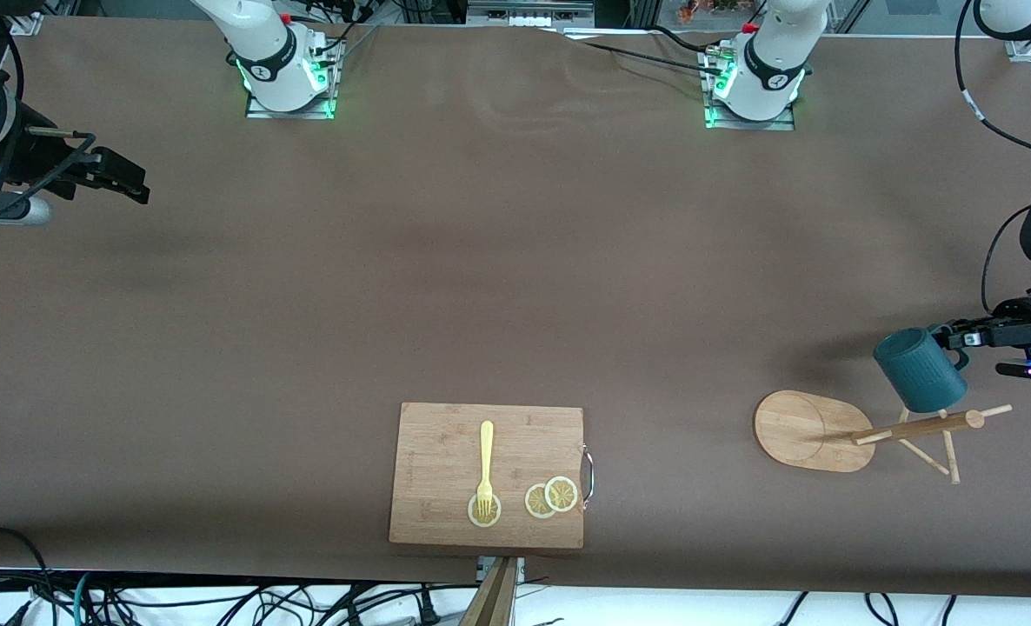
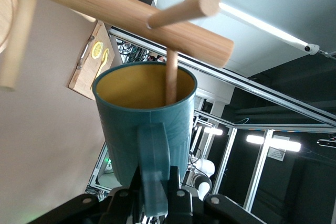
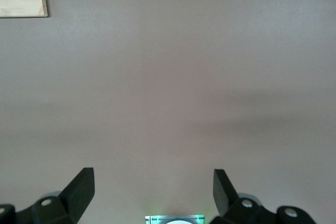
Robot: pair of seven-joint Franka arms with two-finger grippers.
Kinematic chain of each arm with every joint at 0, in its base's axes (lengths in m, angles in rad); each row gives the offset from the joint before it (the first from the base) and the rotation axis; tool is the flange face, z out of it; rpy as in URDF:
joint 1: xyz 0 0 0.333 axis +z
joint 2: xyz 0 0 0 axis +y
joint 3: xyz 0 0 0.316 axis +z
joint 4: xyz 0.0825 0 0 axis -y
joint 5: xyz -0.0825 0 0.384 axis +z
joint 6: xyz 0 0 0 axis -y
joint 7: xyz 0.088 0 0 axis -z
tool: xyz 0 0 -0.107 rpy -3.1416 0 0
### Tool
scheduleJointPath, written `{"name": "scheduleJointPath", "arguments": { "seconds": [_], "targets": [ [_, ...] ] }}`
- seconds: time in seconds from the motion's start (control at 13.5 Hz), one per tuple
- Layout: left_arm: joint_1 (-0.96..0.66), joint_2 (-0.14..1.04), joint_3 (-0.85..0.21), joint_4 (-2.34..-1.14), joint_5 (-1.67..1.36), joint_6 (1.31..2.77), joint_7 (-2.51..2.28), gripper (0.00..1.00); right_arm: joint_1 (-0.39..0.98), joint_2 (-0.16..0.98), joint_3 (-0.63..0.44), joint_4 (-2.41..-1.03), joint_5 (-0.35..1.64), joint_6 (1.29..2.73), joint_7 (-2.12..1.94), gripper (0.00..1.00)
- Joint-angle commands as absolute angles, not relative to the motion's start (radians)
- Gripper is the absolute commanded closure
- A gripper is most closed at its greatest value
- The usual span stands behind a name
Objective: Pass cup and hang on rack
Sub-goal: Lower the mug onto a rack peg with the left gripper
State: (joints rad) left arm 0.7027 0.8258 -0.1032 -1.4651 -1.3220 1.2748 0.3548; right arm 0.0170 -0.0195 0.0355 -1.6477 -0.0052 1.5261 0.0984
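The left gripper (image 1: pixel 959 337) has its jaws closed on the handle of the cup (image 1: pixel 919 369), holding it in the air over the rack (image 1: pixel 863 431) at the left arm's end of the tabletop (image 1: pixel 515 287). One peg (image 2: pixel 171 77) pokes into the cup's yellow mouth. The right gripper (image 1: pixel 129 181) waits over bare tabletop at the right arm's end, jaws wide apart and holding nothing.

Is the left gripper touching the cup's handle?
Touching. In the left wrist view, the left gripper is shut on the handle of the cup, fingers pressed against both its sides.
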Motion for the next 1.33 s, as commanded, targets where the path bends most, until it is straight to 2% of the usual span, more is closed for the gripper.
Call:
{"name": "scheduleJointPath", "arguments": {
  "seconds": [0.0,0.15,0.22,0.37,0.74,0.96,1.26],
  "targets": [
    [0.727,0.905,-0.110,-1.362,-1.347,1.215,0.339,0.94,-0.002,-0.008,0.049,-1.618,0.011,1.502,0.078,0.00],
    [0.742,0.919,-0.110,-1.344,-1.359,1.210,0.339,0.91,-0.002,-0.008,0.049,-1.618,0.012,1.500,0.078,0.00],
    [0.742,0.919,-0.110,-1.335,-1.359,1.206,0.339,0.84,-0.002,-0.009,0.049,-1.618,0.012,1.500,0.078,0.00],
    [0.739,0.920,-0.110,-1.333,-1.358,1.203,0.341,0.00,-0.002,-0.008,0.049,-1.618,0.012,1.496,0.078,0.00],
    [0.738,0.911,-0.106,-1.318,-1.312,1.184,0.341,0.00,-0.002,-0.008,0.049,-1.618,0.020,1.496,0.078,0.00],
    [0.729,0.905,-0.115,-1.200,-1.125,1.183,0.354,0.00,-0.002,-0.009,0.049,-1.618,0.020,1.496,0.078,0.00],
    [0.681,0.841,-0.126,-1.137,-0.828,1.195,0.391,0.00,-0.002,-0.009,0.049,-1.618,0.020,1.494,0.078,0.00]
  ]
}}
